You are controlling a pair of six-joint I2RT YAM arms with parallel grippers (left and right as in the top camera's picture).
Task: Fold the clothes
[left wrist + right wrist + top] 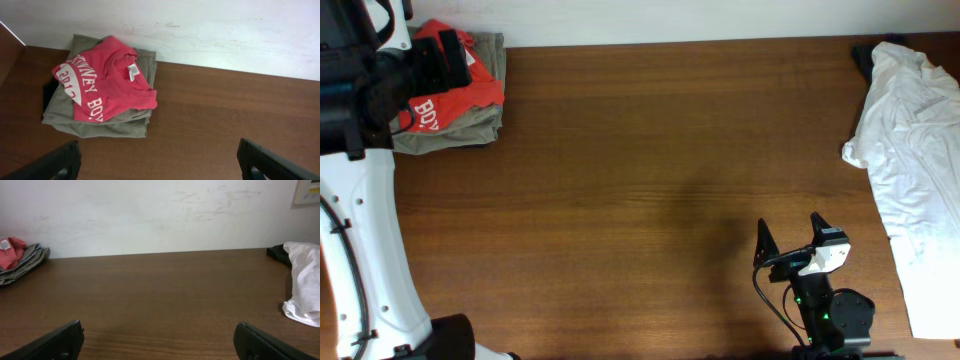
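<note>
the t-shirt [107, 82] lies on a folded garment [100, 127] at the table [650, 180]'s far left, loose cloth [915, 150] opposite.

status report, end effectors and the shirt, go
Left end effector open, empty, back left. Right end effector open, empty, near front edge. Red T-shirt folded atop olive garment, back left corner. White garment heaped at right edge.

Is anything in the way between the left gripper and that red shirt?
Nothing visible does. The red T-shirt lies uncovered on top of a folded olive garment, and only bare table shows between it and the open left gripper.
</note>
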